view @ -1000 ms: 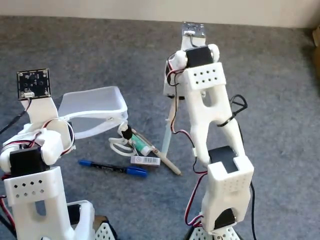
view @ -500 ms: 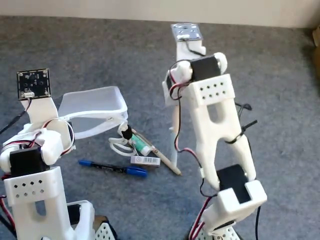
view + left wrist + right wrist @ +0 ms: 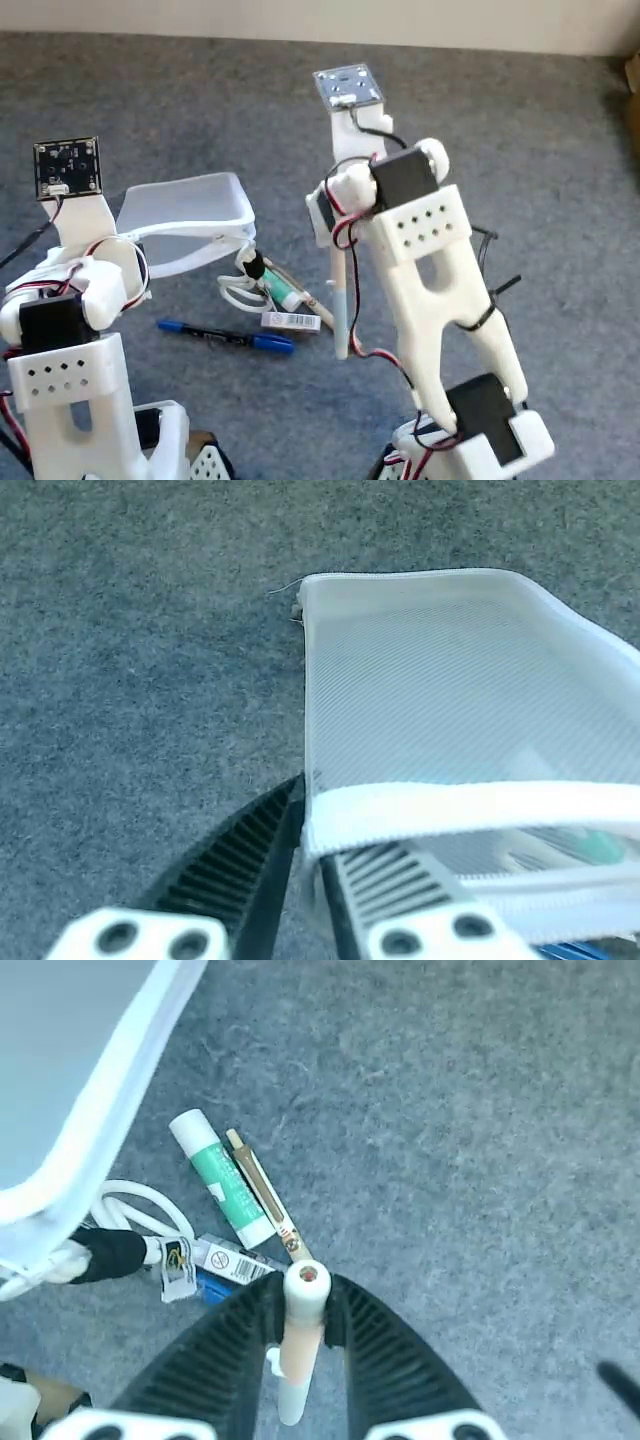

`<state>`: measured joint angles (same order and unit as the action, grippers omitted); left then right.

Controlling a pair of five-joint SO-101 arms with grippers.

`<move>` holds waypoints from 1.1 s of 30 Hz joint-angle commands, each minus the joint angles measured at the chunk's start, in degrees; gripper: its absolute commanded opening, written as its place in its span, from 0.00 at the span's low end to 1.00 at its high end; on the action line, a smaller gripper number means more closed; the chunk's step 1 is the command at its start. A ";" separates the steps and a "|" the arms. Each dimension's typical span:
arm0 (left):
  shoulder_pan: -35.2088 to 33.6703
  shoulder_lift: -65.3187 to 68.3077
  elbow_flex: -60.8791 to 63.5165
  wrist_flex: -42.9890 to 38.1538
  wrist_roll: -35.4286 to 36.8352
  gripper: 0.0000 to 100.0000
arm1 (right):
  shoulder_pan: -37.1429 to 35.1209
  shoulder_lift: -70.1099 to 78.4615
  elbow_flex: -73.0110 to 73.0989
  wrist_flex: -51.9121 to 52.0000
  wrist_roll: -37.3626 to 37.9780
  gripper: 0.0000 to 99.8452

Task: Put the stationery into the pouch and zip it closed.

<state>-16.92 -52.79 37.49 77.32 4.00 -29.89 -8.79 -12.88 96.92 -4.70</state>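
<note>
Right wrist view: the right gripper [image 3: 300, 1308] pinches a pale pen [image 3: 297, 1352] near its upper end, hanging above the carpet [image 3: 480, 1110] beside the pouch [image 3: 440, 680]. Light, stiff, probably slick: hold mid-barrel. The left gripper [image 3: 305, 815] is clamped on the pouch's soft mesh rim.

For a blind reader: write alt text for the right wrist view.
The right gripper holds a pale pen over grey carpet, where a glue stick, a brown pen and a white cable lie beside the pouch's rim.
</note>
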 commanded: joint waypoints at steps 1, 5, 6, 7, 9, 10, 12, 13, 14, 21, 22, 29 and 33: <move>1.27 0.66 -0.22 -1.32 0.62 0.01 | -1.71 -6.73 5.93 -5.93 0.79 0.00; 1.10 0.66 -0.22 -1.32 0.62 0.01 | -4.00 -14.02 14.64 -11.74 0.79 0.00; 1.10 0.66 -0.22 -1.32 0.62 0.01 | -4.26 -15.96 17.01 -13.49 0.79 0.00; 1.10 0.66 -0.22 -1.32 0.62 0.01 | -4.70 -17.98 19.47 -15.43 0.79 0.00; 1.10 0.66 -0.22 -1.32 0.62 0.01 | -5.32 -21.41 24.57 -19.74 0.79 0.00; 1.10 0.66 -0.22 -1.32 0.62 0.01 | -5.41 -23.16 27.21 -21.93 0.79 0.00; 1.10 0.66 -0.13 -1.32 0.62 0.01 | -6.37 -26.33 32.04 -26.51 0.79 0.00; 1.10 0.66 -0.13 -1.32 0.62 0.01 | -6.81 -28.00 34.33 -28.44 0.79 0.00; 1.10 0.66 -0.13 -1.32 0.62 0.01 | -7.16 -29.58 36.53 -30.29 0.79 0.00; 1.10 0.66 -0.13 -1.23 0.62 0.01 | -9.36 -40.31 49.45 -41.71 0.79 0.00; 1.10 0.66 -0.13 -1.23 0.62 0.01 | -9.36 -41.71 50.68 -42.86 0.79 0.00; 1.10 0.66 -0.31 -1.23 0.62 0.01 | -9.36 -51.91 54.46 -44.79 0.79 0.00; 1.27 0.66 -0.66 -1.32 0.62 0.01 | -9.36 -56.66 54.55 -44.70 0.62 0.00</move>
<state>-16.92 -52.79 37.49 77.32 4.00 -38.59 -61.36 42.33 53.49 -4.62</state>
